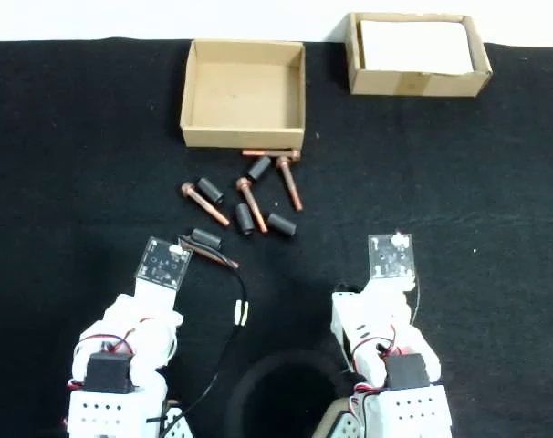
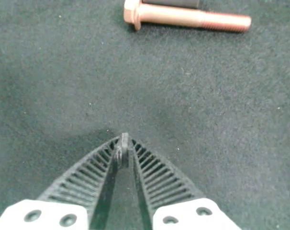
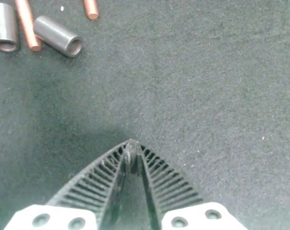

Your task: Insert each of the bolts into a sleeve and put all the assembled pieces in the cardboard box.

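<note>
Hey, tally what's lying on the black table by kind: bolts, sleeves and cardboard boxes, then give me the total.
Copper bolts: 5
Black sleeves: 5
Cardboard boxes: 2
Total: 12

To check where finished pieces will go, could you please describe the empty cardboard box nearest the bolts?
The cardboard box is brown, square, open-topped with low upright walls and nothing inside. It sits flat on the black table cover, near the far edge. One copper-coloured bolt lies along its front wall, seemingly touching it.
</note>
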